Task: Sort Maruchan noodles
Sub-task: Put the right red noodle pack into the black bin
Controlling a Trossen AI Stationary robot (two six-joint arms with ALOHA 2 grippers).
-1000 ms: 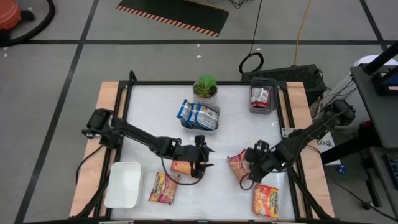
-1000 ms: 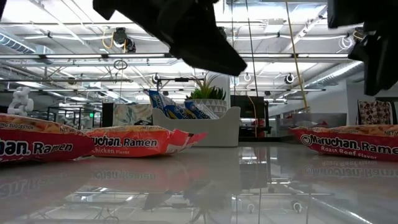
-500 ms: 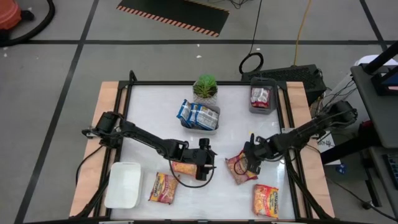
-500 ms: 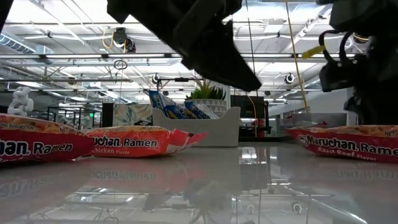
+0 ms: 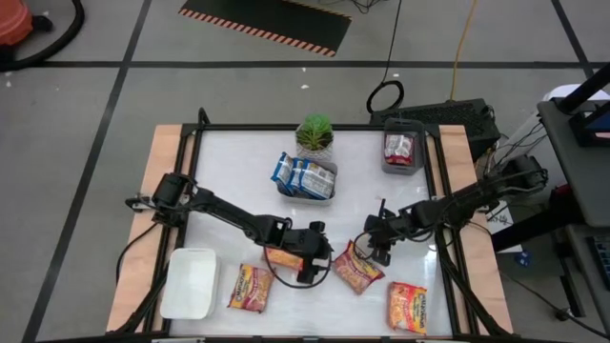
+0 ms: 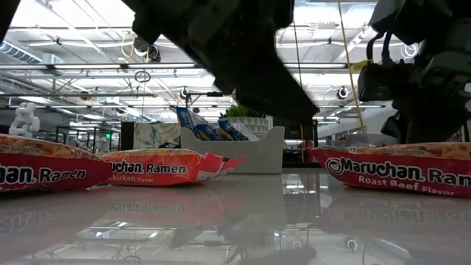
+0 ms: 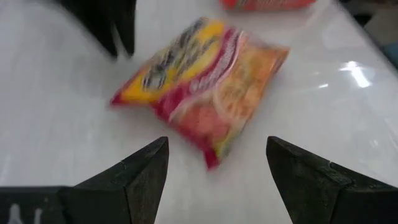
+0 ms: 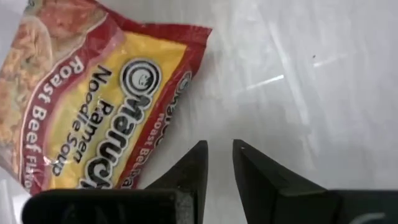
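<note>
Right gripper (image 5: 378, 250) sat low over the table's front-middle w/ fingers nearly pressed together, holding nothing; its tips were just beside the pink-red-and-yellow flat plastic Roast Beef ramen packet (image 5: 355, 270), which lay flat on the white glossy tabletop (image 5: 233, 171). Left gripper (image 5: 315, 255) hovered on the packet's other side, fingers spread, empty, above an orange-red Chicken packet (image 5: 280, 255). Nearer the front edge lay 2 more pink-red packets (image 5: 250, 288), one each side. Farther back, blue-white packets (image 5: 303, 173) stood in a grey tray (image 5: 324, 198), red ones in a grey bin (image 5: 401, 168) at the far right, beside a small potted green plant (image 5: 315, 133).

Judgement: packet looked light, crinkly, slick film over a brittle noodle block; prob. slides on the glossy top if nudged. Best pinched at a crimped end seam or across the short edges, gently, so the block doesn't crack.
</note>
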